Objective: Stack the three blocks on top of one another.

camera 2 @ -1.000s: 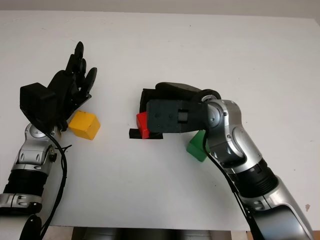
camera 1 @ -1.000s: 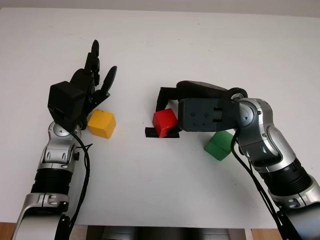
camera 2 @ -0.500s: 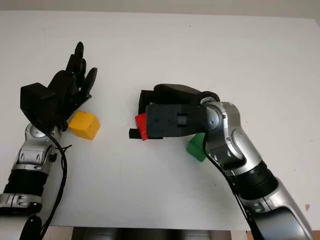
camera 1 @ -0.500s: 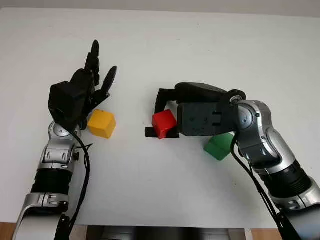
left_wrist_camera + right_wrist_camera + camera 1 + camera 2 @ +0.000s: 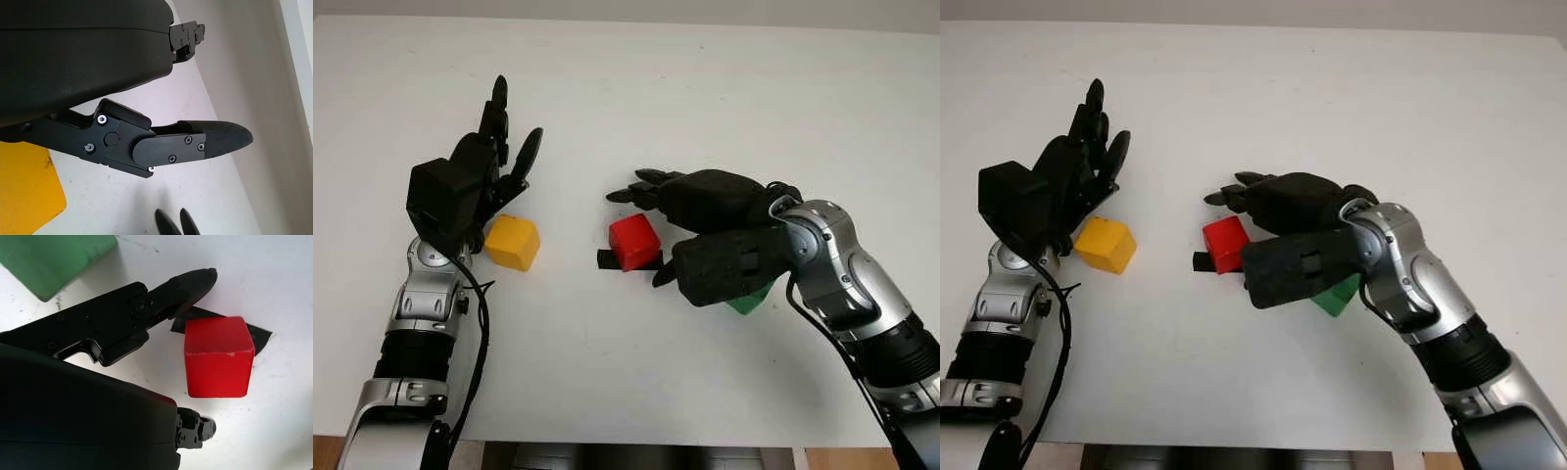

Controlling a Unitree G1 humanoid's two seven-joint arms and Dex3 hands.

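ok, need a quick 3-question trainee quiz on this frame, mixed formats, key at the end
1. True or false: the red block is stacked on the green block.
2. Multiple choice: what lies under the red block? A) a black tape mark B) a plate C) the yellow block
3. Fill in: the right hand is by the red block and is ____, holding nothing.

Key
1. False. Both sit on the white table, apart from each other; nothing is stacked yet.
2. A.
3. Open. In the right wrist view one of its fingers lies beside the block, and the block sits free. The left hand is also open, next to the yellow block.
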